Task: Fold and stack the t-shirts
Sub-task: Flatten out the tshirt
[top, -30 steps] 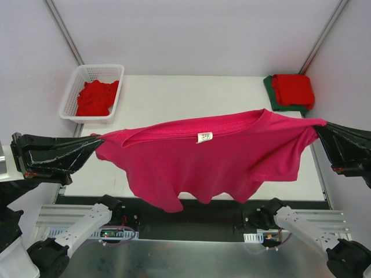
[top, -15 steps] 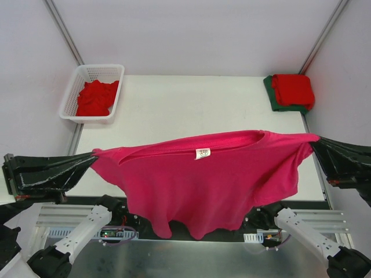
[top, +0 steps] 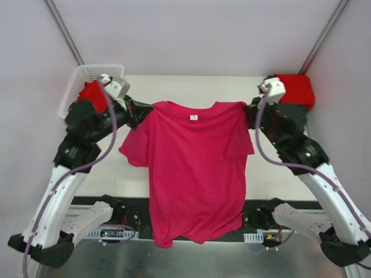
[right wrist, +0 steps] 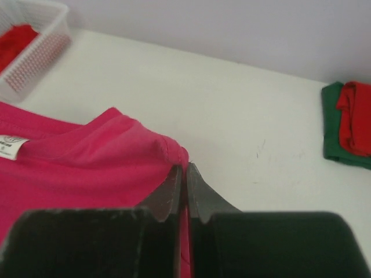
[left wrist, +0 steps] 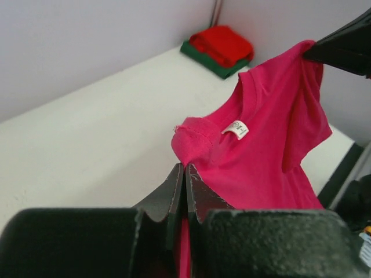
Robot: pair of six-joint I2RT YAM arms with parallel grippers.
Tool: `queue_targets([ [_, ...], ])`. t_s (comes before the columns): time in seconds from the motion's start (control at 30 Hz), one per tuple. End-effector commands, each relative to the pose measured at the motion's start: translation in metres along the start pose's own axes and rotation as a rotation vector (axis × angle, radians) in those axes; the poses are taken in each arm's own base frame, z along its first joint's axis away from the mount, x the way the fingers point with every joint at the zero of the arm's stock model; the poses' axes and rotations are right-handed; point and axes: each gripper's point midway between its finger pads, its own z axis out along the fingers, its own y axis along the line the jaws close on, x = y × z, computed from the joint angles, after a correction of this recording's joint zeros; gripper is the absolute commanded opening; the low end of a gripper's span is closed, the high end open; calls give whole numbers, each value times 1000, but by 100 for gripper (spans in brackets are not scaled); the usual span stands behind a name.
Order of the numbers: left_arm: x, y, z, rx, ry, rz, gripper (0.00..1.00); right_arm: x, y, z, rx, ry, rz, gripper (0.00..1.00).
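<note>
A magenta-pink t-shirt (top: 194, 168) with a white neck label (top: 193, 117) hangs spread between both arms, its hem trailing over the table's near edge. My left gripper (top: 149, 111) is shut on its left shoulder (left wrist: 194, 139). My right gripper (top: 244, 108) is shut on its right shoulder (right wrist: 165, 147). A folded red t-shirt (top: 297, 90) lies on a dark green one (left wrist: 203, 58) at the far right corner. Crumpled red t-shirts (top: 88, 95) fill the basket at the far left.
The white lattice basket (top: 81, 75) stands at the table's far left corner, partly behind my left arm. Bare white table (top: 191, 87) lies beyond the held shirt. Grey walls close in on both sides.
Both arms swung from high at the sides down and forward over the table. The pink shirt went from stretched wide and sagging to hanging lengthwise, collar toward the far side.
</note>
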Motion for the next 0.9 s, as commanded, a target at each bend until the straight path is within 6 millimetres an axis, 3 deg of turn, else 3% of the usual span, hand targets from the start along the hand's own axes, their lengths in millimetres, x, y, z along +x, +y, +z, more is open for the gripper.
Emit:
queue_targets([
  [0.0,17,51,50,-104,-30,67,0,11,-15,49,113,-15,-10,1],
  [0.03,41,64,60,-136,13,54,0,19,-16,59,119,6,-10,2],
  [0.07,41,73,71,-147,-15,66,0,32,-16,79,128,40,-12,1],
  [0.1,69,88,88,-166,44,45,0,41,-20,89,141,61,-11,1],
  [0.13,81,97,97,-185,64,41,0,45,-21,98,146,69,-11,2],
  [0.17,101,111,116,-196,95,31,0,63,-22,116,154,118,-23,2],
  [0.23,121,126,134,-209,125,26,0,71,-27,132,172,132,-29,1],
  [0.27,145,138,149,-219,169,12,0,84,-28,145,179,162,-34,1],
  [0.33,150,150,166,-227,181,18,0,88,-38,160,204,162,-18,1],
  [0.37,171,161,178,-240,225,6,0,91,-41,165,208,168,-12,1],
  [0.4,163,167,188,-244,210,19,0,107,-49,177,224,204,-13,1],
  [0.43,167,172,194,-249,219,16,0,102,-52,184,232,195,-10,1],
  [0.47,183,181,203,-253,252,27,0,106,-56,190,244,208,-18,1],
  [0.53,173,194,217,-259,232,38,0,119,-66,203,268,238,-25,1],
  [0.57,187,203,224,-265,257,29,0,116,-68,208,272,229,-22,1],
  [0.6,175,208,232,-262,233,36,0,117,-75,212,287,233,-19,1],
  [0.67,190,223,241,-275,266,27,0,123,-83,221,307,248,-19,1],
  [0.7,179,229,248,-278,249,43,0,125,-89,224,321,254,-18,2],
  [0.77,192,243,254,-292,280,43,0,130,-100,232,349,266,-19,1],
  [0.83,185,255,261,-305,271,66,0,139,-107,238,361,284,-21,1],
  [0.87,197,263,264,-311,293,57,0,140,-111,239,371,289,-22,1],
])
